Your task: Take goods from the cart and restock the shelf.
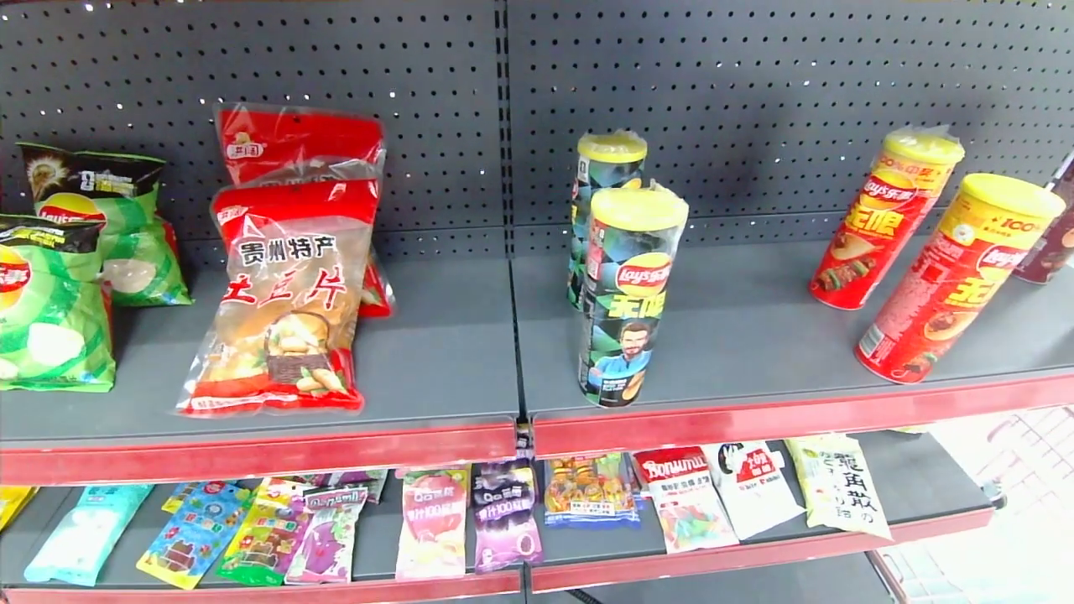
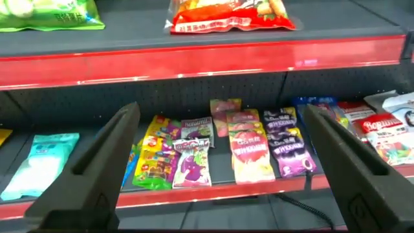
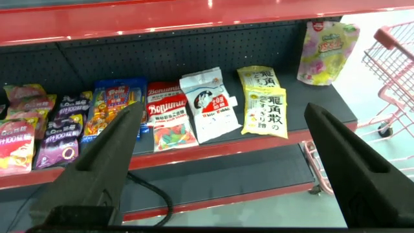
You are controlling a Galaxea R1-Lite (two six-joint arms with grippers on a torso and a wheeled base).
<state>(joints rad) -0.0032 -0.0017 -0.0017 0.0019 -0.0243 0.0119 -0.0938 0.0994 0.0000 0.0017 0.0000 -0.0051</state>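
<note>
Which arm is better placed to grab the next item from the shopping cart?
Right, probably. The pink shopping cart stands just past the right end of the shelf, near the open, empty right pincer. The left pincer, also open, faces candy bags farther left.

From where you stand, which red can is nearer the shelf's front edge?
The right red can, close to the front; the left red can stands farther back.
</note>
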